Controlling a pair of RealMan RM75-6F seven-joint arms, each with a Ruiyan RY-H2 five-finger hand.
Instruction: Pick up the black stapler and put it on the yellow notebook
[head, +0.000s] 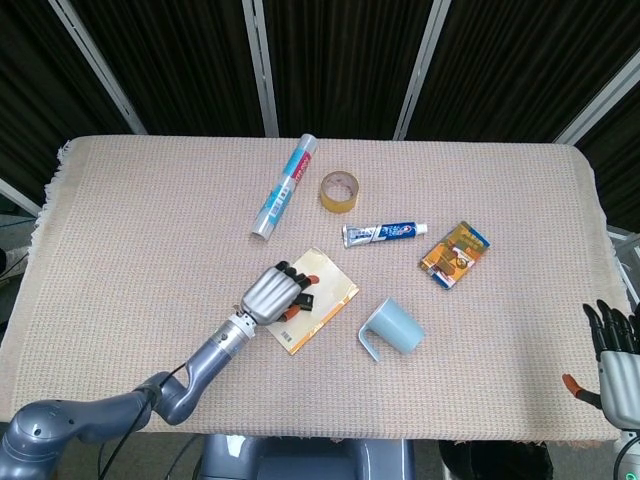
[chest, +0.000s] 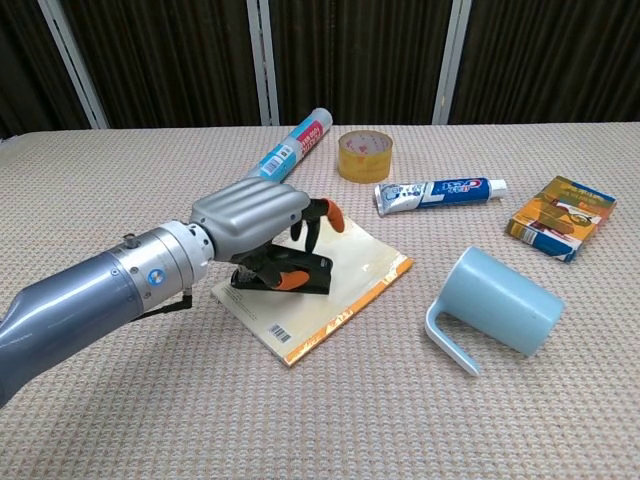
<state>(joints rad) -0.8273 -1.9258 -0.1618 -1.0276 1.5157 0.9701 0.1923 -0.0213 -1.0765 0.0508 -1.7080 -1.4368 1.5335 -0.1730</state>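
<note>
Stapler (chest: 285, 277), plain black, is held low in the left hand (chest: 262, 222), fingers curled over its top, and appears to be resting on the near-left part of the yellow notebook (chest: 350, 268). It is judged rigid, compact and fairly dense, with a hinged top that could spring open; a grasp across the middle of the body is best suited. Contact with the cover is made out in the chest view only; in the head view the stapler is largely hidden under the hand. The right hand (head: 615, 352), seen only in the head view at the near-right edge, is empty with fingers extended
</note>
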